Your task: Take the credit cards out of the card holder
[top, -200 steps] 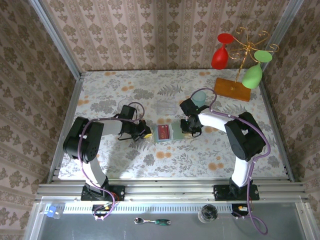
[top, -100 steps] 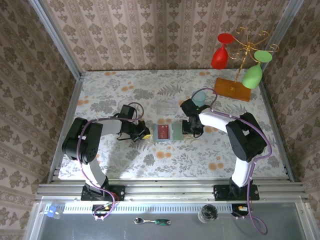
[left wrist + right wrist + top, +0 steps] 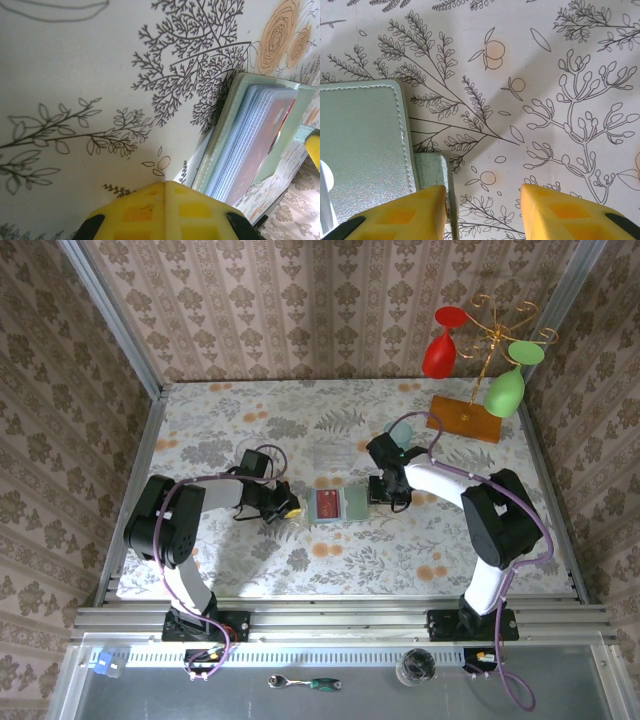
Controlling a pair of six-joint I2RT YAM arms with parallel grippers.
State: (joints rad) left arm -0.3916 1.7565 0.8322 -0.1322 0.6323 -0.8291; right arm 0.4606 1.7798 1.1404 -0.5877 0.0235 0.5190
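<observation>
Top view, left gripper (image 3: 284,508): we find it low over the table (image 3: 220,440) with its jaws together and nothing held.
Top view, card holder (image 3: 350,506): it lies flat just beyond the left gripper's tip, between the two grippers.
Top view, right gripper (image 3: 385,492): it sits at the holder's right edge. We cannot judge its opening from here.
Top view, credit cards: one red card (image 3: 326,505) shows face up on the half of the holder nearer the left gripper.
Left wrist view, left gripper (image 3: 165,210): its yellow fingers are pressed flush together and grip nothing.
Left wrist view, card holder (image 3: 222,140): it lies ahead and to the right of the fingertips, apart from them. A stack of credit cards (image 3: 245,145) is inside it, with a red one on the far face.
Right wrist view, right gripper (image 3: 485,215): the fingers stand apart with bare table between them and nothing held.
Right wrist view, card holder (image 3: 360,145): it lies ahead and to the left. Its small tab (image 3: 432,172) is right at the left finger's inner edge, and we cannot tell if they touch.
</observation>
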